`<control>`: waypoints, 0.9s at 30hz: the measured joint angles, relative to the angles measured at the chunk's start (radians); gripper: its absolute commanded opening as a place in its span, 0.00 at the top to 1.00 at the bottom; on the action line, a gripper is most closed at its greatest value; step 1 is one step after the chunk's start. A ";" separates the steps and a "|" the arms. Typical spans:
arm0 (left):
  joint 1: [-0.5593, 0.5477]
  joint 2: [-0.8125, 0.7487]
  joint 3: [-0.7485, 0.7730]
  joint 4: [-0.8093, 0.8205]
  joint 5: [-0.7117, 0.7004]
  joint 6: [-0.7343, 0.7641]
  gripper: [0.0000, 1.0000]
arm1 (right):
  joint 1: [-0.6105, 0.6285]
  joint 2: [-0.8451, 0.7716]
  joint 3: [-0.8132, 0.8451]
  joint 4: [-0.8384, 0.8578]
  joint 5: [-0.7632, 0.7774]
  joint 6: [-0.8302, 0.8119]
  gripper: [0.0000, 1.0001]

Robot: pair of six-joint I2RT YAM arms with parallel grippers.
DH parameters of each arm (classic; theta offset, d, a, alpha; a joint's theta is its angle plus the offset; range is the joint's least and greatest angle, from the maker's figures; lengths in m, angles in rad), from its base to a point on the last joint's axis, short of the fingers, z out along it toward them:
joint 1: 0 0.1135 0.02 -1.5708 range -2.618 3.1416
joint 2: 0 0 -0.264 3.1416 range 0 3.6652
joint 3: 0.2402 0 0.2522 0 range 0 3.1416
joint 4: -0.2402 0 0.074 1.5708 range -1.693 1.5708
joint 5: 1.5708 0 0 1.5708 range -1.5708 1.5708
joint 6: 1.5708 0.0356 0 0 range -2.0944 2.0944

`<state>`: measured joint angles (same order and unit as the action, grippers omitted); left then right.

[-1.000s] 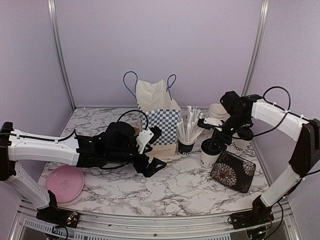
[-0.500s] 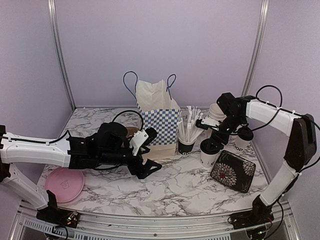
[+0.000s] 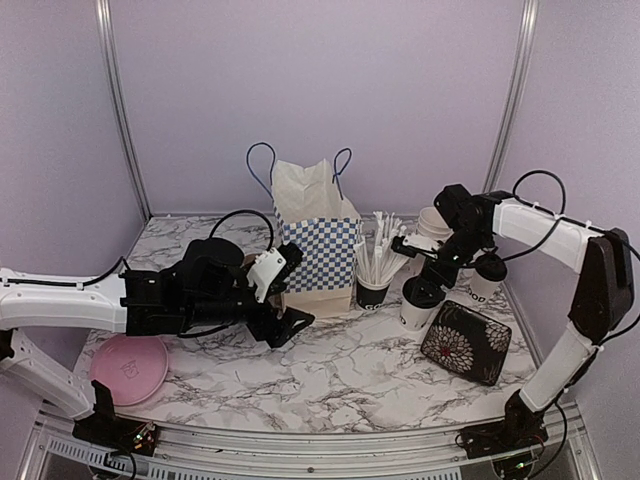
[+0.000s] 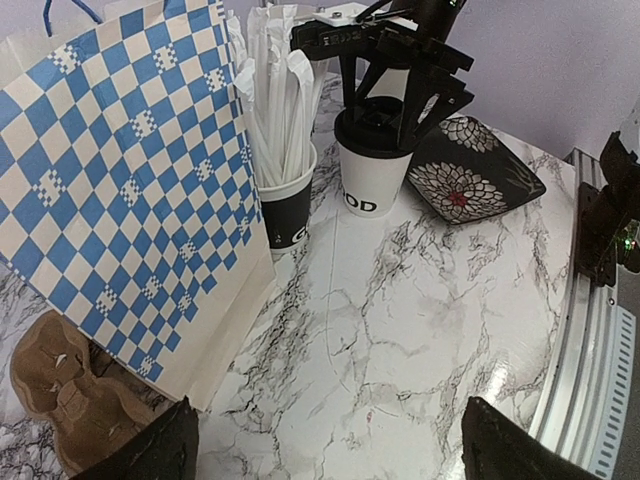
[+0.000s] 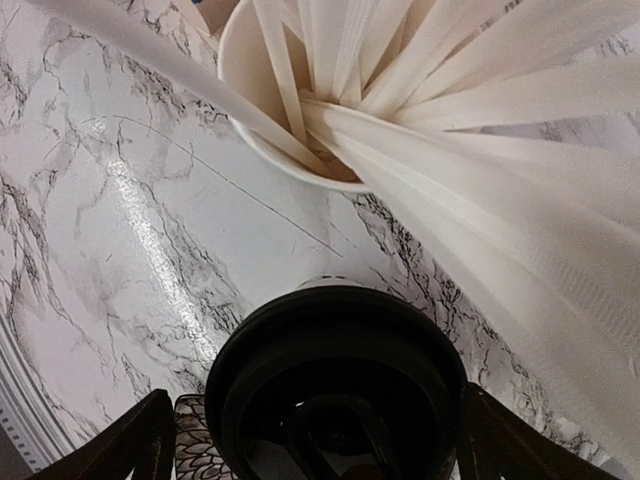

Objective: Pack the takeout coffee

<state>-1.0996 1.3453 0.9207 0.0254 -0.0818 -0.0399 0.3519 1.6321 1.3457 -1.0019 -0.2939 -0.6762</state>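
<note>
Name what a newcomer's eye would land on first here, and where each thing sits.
The blue-and-white checked paper bag stands tall at the back centre. Right of it, white straws fan from a small cup, and the right gripper straddles a black-lidded coffee cup.

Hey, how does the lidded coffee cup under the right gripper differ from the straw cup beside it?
The lidded coffee cup has a white body; the straw cup is black. The coffee cup wears a black lid, while the straw cup is open and stuffed with white straws. The right gripper flanks the coffee cup's lid; no gripper is around the straw cup. Both stand upright on the marble table, with printed lettering.
</note>
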 measured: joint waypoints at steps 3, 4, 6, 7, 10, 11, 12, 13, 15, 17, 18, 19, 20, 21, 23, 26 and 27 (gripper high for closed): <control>0.000 -0.016 0.003 -0.023 -0.026 0.004 0.07 | -0.001 -0.015 0.000 0.000 -0.009 0.011 0.04; 0.000 -0.021 0.007 -0.033 -0.033 0.006 0.06 | -0.002 -0.023 0.000 0.000 -0.011 0.016 0.04; 0.000 -0.037 0.024 -0.062 -0.063 0.011 0.06 | -0.002 -0.047 0.000 0.000 -0.013 0.023 0.03; 0.002 -0.045 0.032 -0.074 -0.079 0.014 0.07 | -0.002 -0.060 0.000 0.000 -0.013 0.027 0.03; 0.022 -0.071 0.067 -0.118 -0.132 0.011 0.11 | -0.002 -0.113 -0.004 0.001 -0.013 0.044 0.01; 0.034 -0.079 0.077 -0.129 -0.149 0.003 0.12 | -0.002 -0.133 -0.007 0.001 -0.013 0.049 0.01; 0.048 -0.086 0.088 -0.142 -0.171 -0.003 0.13 | -0.002 -0.156 -0.014 0.004 -0.014 0.056 0.01; 0.064 -0.095 0.100 -0.159 -0.198 -0.017 0.13 | -0.002 -0.177 -0.023 0.007 -0.013 0.061 0.01; 0.096 -0.106 0.118 -0.192 -0.257 -0.046 0.15 | -0.002 -0.217 -0.046 0.018 -0.007 0.077 0.01; 0.130 -0.107 0.141 -0.238 -0.307 -0.077 0.17 | -0.003 -0.250 -0.072 0.034 -0.005 0.092 0.01; 0.148 -0.106 0.149 -0.259 -0.325 -0.090 0.18 | -0.003 -0.270 -0.089 0.046 -0.006 0.099 0.01; 0.170 -0.106 0.156 -0.281 -0.341 -0.107 0.20 | -0.003 -0.285 -0.102 0.054 -0.008 0.101 0.01; 0.196 -0.106 0.161 -0.305 -0.352 -0.124 0.21 | -0.003 -0.305 -0.121 0.067 -0.015 0.103 0.01; 0.215 -0.105 0.163 -0.321 -0.357 -0.139 0.24 | -0.003 -0.319 -0.134 0.073 -0.022 0.103 0.01; 0.260 -0.103 0.163 -0.356 -0.356 -0.169 0.28 | -0.004 -0.351 -0.162 0.088 -0.056 0.096 0.01; 0.326 -0.082 0.163 -0.395 -0.341 -0.209 0.30 | -0.004 -0.407 -0.223 0.122 -0.147 0.068 0.04; 0.342 -0.070 0.163 -0.403 -0.334 -0.219 0.30 | -0.004 -0.421 -0.240 0.131 -0.167 0.063 0.05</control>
<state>-0.7574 1.2755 1.0840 -0.3779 -0.4156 -0.2588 0.3481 1.2110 1.1053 -0.8707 -0.4614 -0.6136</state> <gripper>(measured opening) 0.705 0.978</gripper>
